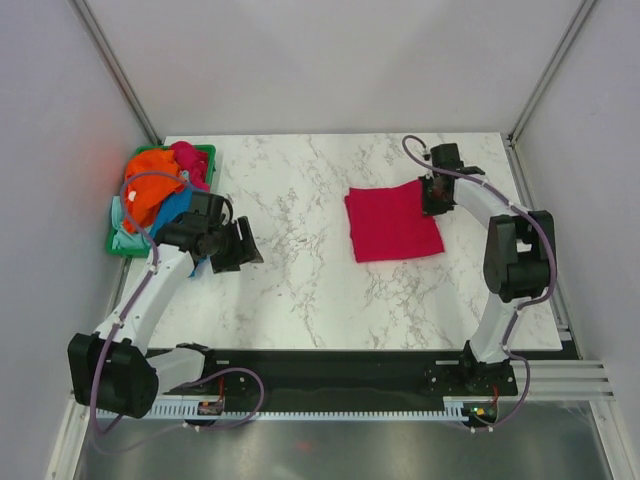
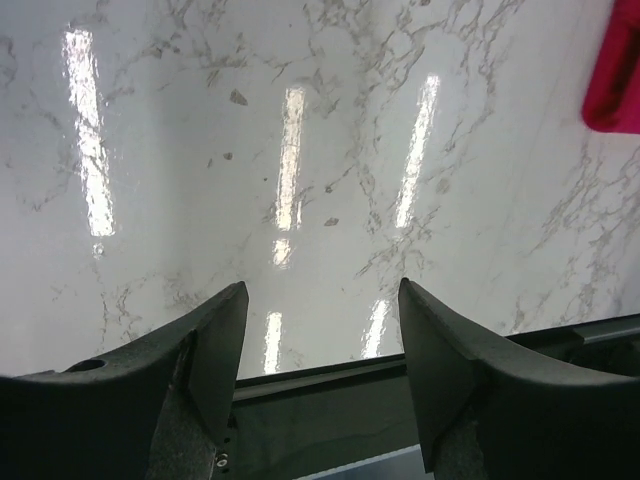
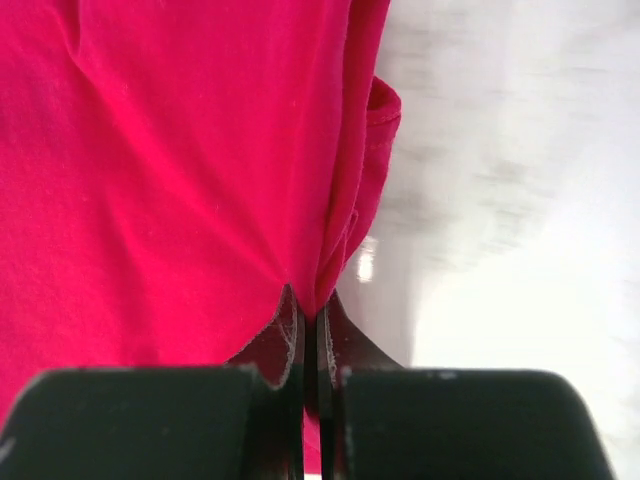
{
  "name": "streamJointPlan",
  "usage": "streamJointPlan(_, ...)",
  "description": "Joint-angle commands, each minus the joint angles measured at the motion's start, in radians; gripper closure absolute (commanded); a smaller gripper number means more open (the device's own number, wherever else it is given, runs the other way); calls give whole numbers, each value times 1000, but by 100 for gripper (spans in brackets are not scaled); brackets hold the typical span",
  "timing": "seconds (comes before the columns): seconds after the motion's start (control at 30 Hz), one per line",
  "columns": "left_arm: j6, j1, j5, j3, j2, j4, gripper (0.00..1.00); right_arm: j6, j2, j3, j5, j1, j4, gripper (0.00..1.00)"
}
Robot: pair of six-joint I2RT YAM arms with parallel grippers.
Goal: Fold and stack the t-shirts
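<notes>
Right gripper (image 3: 310,305) is pinching the edge of the magenta-red t-shirt (image 1: 392,225) on the marble table (image 1: 300,300).
Left gripper (image 2: 322,310) is hovering near the green basket (image 1: 206,150), its fingers spread apart.

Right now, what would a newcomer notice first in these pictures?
The magenta shirt stands out most. It lies folded flat right of centre on the table, with the right gripper shut on its edge. Next comes the green basket at the far left, heaped with an orange shirt and other crumpled ones. The left gripper hangs open over bare marble nearby.
</notes>
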Motion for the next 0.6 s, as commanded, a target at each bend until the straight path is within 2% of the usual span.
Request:
streamJointPlan(0.0,71,3,-20,-52,-63,38,31,-161,-79,-25,233,-70,-34,100)
streamJointPlan(0.3,48,1,6,-135,-218,90,32,-285,-64,25,308,-282,58,100)
streamJointPlan(0.47,45,1,13,-153,-227,109,32,-397,-32,80,377,-348,156,100)
streamJointPlan(0.57,47,1,13,-153,-210,112,33,-437,14,149,438,-375,158,100)
